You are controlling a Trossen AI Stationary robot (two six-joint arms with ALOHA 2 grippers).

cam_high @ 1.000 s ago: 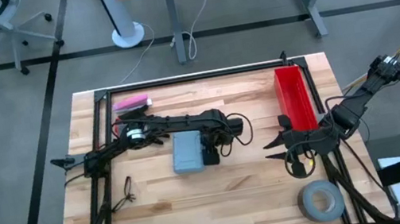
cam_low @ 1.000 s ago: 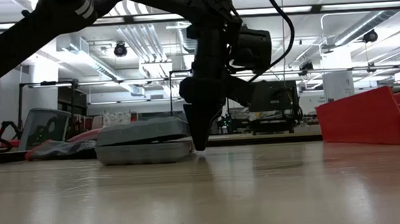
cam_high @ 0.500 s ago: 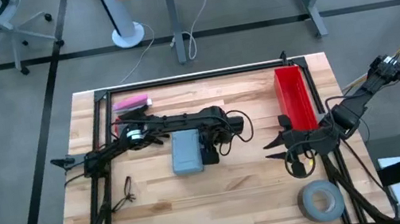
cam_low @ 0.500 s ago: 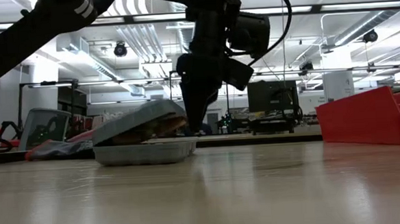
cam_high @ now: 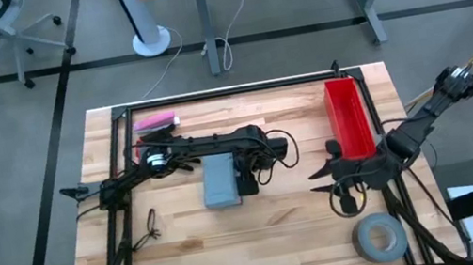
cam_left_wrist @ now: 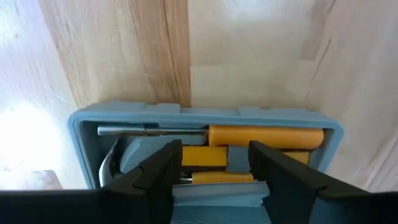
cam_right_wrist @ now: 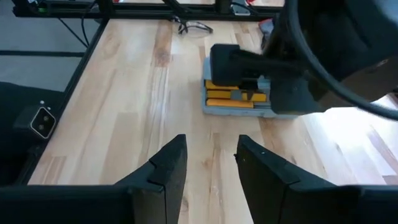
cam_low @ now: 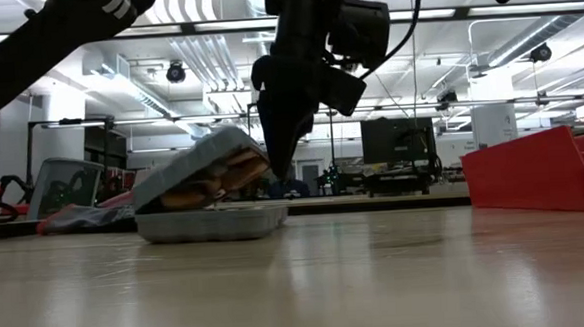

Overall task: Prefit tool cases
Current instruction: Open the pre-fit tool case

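Right now the wooden desk [cam_low: 378, 279] is bare at the front in the low view. Farther back on it sits the blue-grey tool case [cam_low: 209, 203]. Its bottom half lies flat on the desk. Its lid is tilted up on one side, so the case is partly open, and yellow tool handles [cam_left_wrist: 264, 135] show inside. A silver metal rod [cam_left_wrist: 149, 130] lies next to them.

The left gripper [cam_low: 281, 149] comes down from above at the raised edge of the lid. Its fingers [cam_left_wrist: 158, 174] are apart, with the lid's edge between them, and they look to be holding the lid up. From above, the case [cam_high: 219, 181] sits near the middle of the desk, with the left gripper [cam_high: 246, 179] just beside it on the side toward the red bin [cam_high: 349, 115].

The right gripper [cam_high: 336, 174] waits well apart from the case, near the red bin and close to the right edge of the desk. Its fingers [cam_right_wrist: 168, 165] are apart and hold nothing. They point across the desk at the case [cam_right_wrist: 236, 99].

A grey roll of tape [cam_high: 379, 236] lies in the near right corner of the desk. A pink thing [cam_high: 156, 121] lies in the far left corner. The red bin [cam_low: 538, 171] stands on the right side in the low view. Behind the desk is a room with shelves and lights.
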